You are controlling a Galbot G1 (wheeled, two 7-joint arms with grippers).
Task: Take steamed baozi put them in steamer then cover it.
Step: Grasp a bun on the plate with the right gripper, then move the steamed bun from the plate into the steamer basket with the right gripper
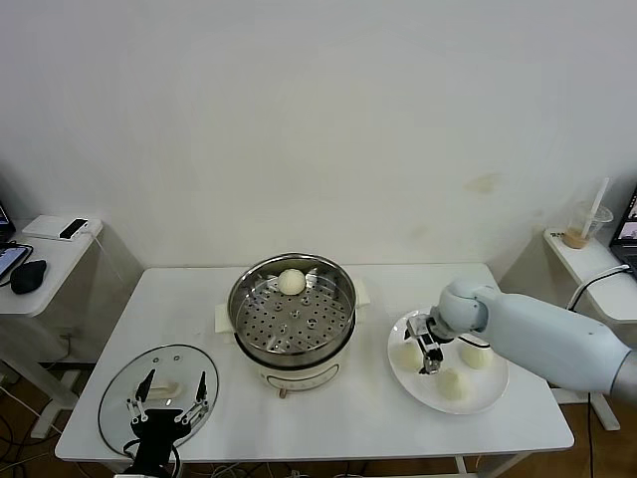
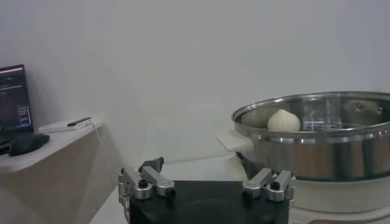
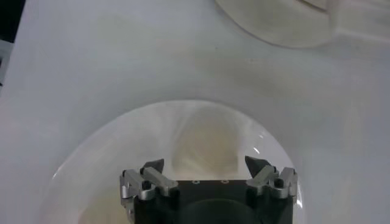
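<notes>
**Head view: right gripper down over a bun on the plate, 1 bun in the steamer**

Head view puts the steamer (image 1: 292, 317) at mid-table with 1 baozi (image 1: 291, 282) on its perforated floor, toward the far wall; 3 more buns sit on the white plate (image 1: 445, 398) to the robot's right: 1 on the steamer side (image 1: 407, 354), 1 near the front (image 1: 451, 383), 1 on the outer side (image 1: 476, 354); the glass cover (image 1: 159, 398) lies flat on the table (image 1: 398, 284) at the robot's front left.

Right gripper (image 1: 428, 351) is low over the plate, just beside the steamer-side bun; in the right wrist view its fingers (image 3: 152, 172) stand apart on either side of that bun (image 3: 204, 143); whether the pads touch the dough I cannot tell, so no grip is confirmed. Left gripper (image 1: 171, 396) hovers over the cover, jaws wide, holding nothing.

Handling, as judgement: buns look soft, light and easily dented; best taken across the widest part with a gentle squeeze; a smooth skin may slip or stick to the pads.

Room, as judgement: the other 2 buns lie close, so a straight lift seems safest; the steamer wall stands well above the plate, so the bun must clear the rim before lowering; the basket floor has plenty of free space beside the bun already there.
</notes>
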